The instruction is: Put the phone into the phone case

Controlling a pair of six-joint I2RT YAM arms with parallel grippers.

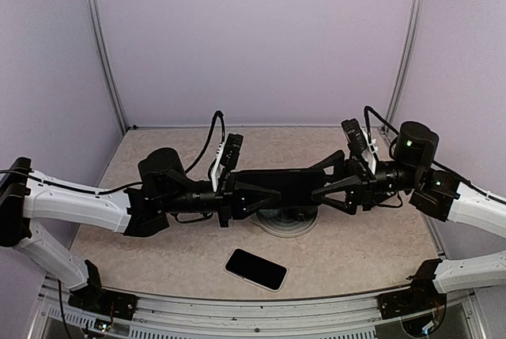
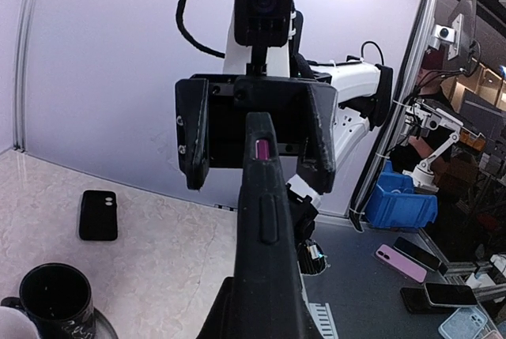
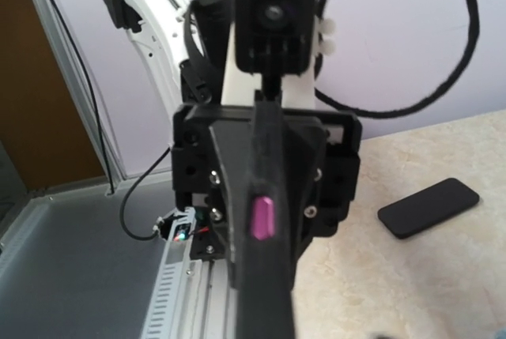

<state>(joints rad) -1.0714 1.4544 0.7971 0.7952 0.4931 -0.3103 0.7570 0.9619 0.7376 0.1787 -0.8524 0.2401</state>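
Observation:
A black phone case (image 1: 288, 181) hangs level above the table's middle, between both arms. Seen edge-on in both wrist views, the case (image 2: 265, 228) (image 3: 265, 284) lets a pink side button (image 2: 262, 149) (image 3: 262, 218) of the phone show through its edge; the rest of the phone is hidden. My left gripper (image 1: 273, 195) (image 2: 261, 311) is shut on the case's left end. At the right end is my right gripper (image 1: 316, 193), and its fingers do not press the case in the blurred right wrist view.
A second black phone-sized slab (image 1: 255, 269) (image 2: 98, 215) (image 3: 429, 208) lies flat near the front edge. A black mug (image 2: 51, 299) on a round plate (image 1: 288, 224) sits under the held case. Off the table are a blue bin (image 2: 399, 201) and loose phones (image 2: 403, 260).

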